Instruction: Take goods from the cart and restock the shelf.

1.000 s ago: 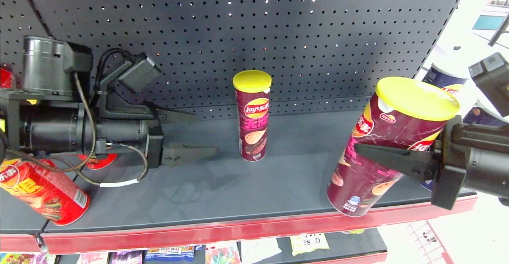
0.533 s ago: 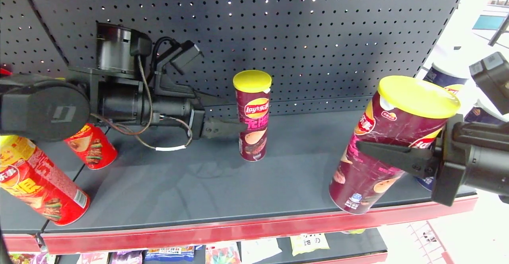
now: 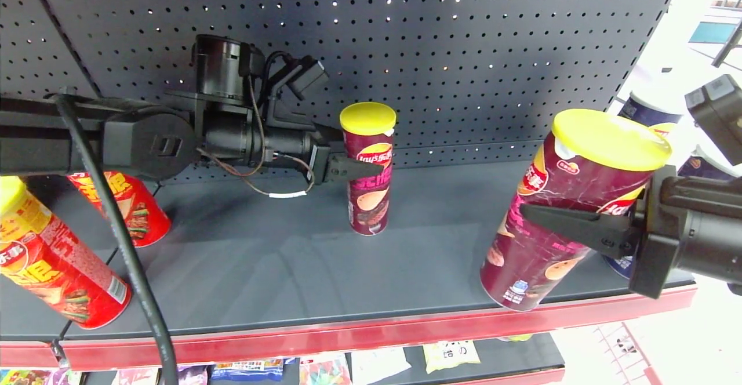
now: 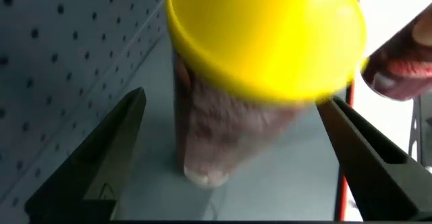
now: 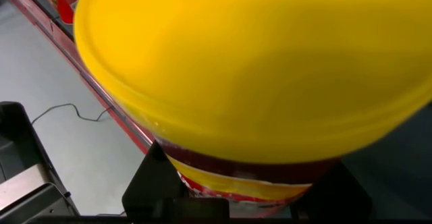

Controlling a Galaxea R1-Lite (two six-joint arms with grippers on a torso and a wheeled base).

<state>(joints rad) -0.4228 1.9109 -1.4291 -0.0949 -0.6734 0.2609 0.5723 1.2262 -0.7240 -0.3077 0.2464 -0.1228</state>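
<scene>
A maroon chip can with a yellow lid stands upright mid-shelf near the pegboard. My left gripper is open around its upper half, one finger on each side; the left wrist view shows the can between the spread fingers with gaps on both sides. At the shelf's right front, my right gripper is shut on a second maroon can. This can is tilted, with its base over the shelf's red front edge. Its yellow lid is close to the right wrist camera.
The dark shelf board has free room between the two maroon cans. Two red cans lean at the left. A blue can stands behind the held can. The pegboard closes the back. Packets lie on the shelf below.
My left arm has moved right and toward the pegboard, bringing its open fingers around the standing maroon can. The right gripper and its can have barely shifted.
</scene>
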